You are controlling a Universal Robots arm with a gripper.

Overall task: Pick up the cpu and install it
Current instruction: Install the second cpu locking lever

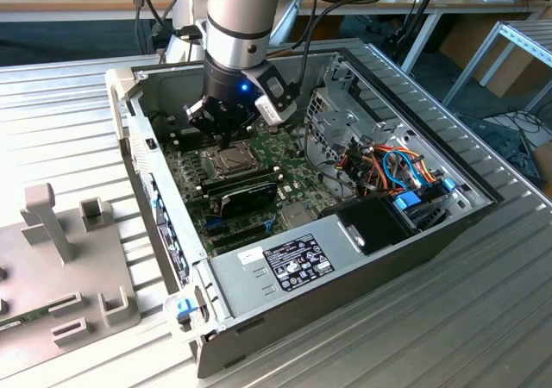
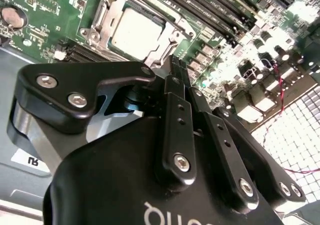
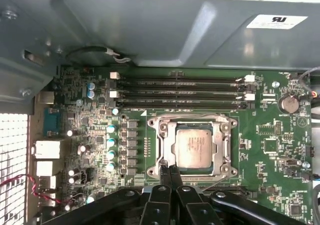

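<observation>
We're seeing the cpu lying flat inside the socket frame on the green motherboard, just beside the memory sticks. The gripper is sitting at the frame's corner, fingers pressed together, pinching nothing — contact unclear. The arm is reaching into the open computer case.

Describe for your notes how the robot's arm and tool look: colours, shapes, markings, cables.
The arm is a silver-grey cylinder with a black band, and a small blue light glows on its black wrist. Black cables hang beside it. The tool is glossy black: flat linkage bars fastened with silver screws, with white lettering on its body.
</observation>
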